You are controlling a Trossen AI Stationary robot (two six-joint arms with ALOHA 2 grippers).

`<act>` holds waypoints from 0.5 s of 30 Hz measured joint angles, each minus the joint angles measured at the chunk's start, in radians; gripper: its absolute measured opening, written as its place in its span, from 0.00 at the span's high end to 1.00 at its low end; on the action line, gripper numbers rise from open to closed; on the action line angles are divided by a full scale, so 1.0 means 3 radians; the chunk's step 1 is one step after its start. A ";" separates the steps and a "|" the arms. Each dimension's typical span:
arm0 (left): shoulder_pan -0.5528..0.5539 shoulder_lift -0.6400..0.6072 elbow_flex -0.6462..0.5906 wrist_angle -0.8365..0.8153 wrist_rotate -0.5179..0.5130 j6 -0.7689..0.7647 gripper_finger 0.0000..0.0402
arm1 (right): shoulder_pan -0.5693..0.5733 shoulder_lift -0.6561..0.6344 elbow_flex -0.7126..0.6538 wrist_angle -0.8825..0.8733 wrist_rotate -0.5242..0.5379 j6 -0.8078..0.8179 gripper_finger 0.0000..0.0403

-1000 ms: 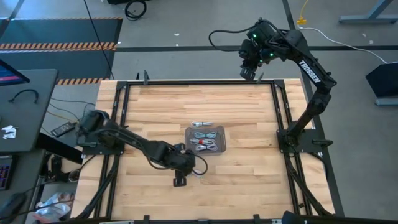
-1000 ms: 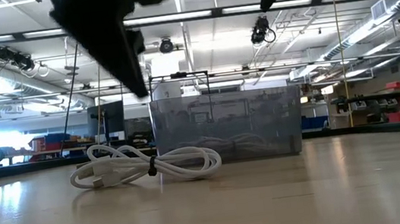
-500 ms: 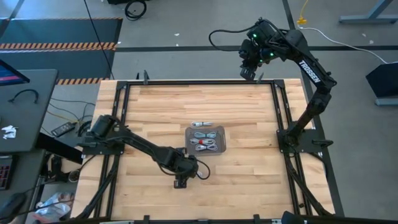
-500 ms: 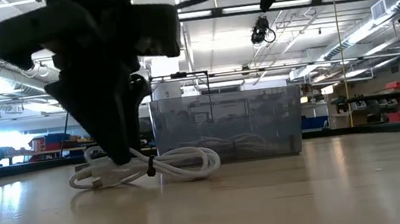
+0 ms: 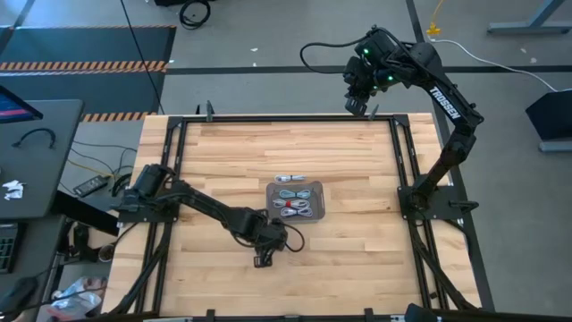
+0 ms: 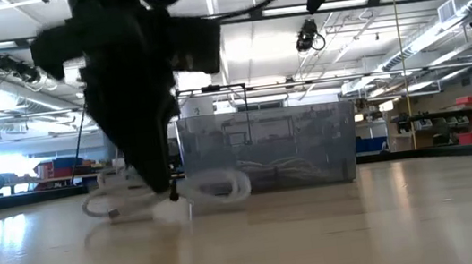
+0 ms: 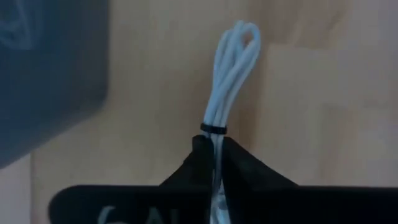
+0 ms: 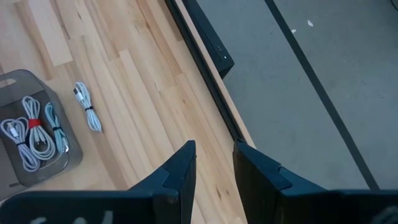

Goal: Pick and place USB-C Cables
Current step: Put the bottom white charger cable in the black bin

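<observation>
One USB-C cable (image 5: pixel 291 241), a white coiled bundle with a black tie, lies on the wooden table near the grey tray (image 5: pixel 318 213). My left gripper (image 5: pixel 279 242) is shut on it, and the low view shows this gripper (image 6: pixel 167 187) reaching down onto the bundle (image 6: pixel 220 188). The tray holds several more bundles, one with a red bit (image 5: pixel 290 202). Another cable (image 5: pixel 290 178) lies on the table just beyond the tray's far side. My right gripper (image 5: pixel 358 105) hangs open, high over the table's far edge, with nothing between its fingers (image 8: pixel 186 165). My left gripper pinches the bundle's strands between its two fingers, right beside the black tie (image 7: pixel 213 129) near the bundle's middle. The fingers (image 6: pixel 154 160) come from above, pointing down. The looped end (image 7: pixel 239 37) sticks out past the fingertips, and the bundle's loops (image 6: pixel 105 207) rest on the table.
A black metal frame (image 5: pixel 268 119) runs around the tabletop. Bare wood lies on all sides of the tray. The right arm's base (image 5: pixel 420 199) stands at the table's right side. A dark desk (image 5: pixel 36 152) stands off the table's left.
My left gripper has come down from above onto the white cable near the tray and has taken hold of it by the middle. The bundle's loops have shifted a little on the table.
</observation>
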State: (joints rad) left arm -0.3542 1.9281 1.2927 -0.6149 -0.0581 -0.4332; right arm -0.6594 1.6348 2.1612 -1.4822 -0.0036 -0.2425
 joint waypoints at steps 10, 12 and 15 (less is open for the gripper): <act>-0.0018 -0.0364 0.0435 -0.0541 -0.0004 -0.0015 0.98 | 0.0000 0.0000 0.0000 0.0004 -0.0107 0.0014 0.73; 0.0036 -0.0512 0.0521 -0.0801 -0.0236 -0.0018 0.98 | 0.0000 0.0000 0.0000 0.0032 -0.0268 0.0035 0.74; 0.0156 -0.0758 0.0704 -0.1084 -0.0670 -0.0109 0.98 | 0.0015 0.0001 -0.0001 0.0135 -0.0597 0.0116 0.77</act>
State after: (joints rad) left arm -0.3073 1.7006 1.5041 -0.9402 -0.2590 -0.4659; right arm -0.6550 1.6352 2.1609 -1.4416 -0.1827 -0.2076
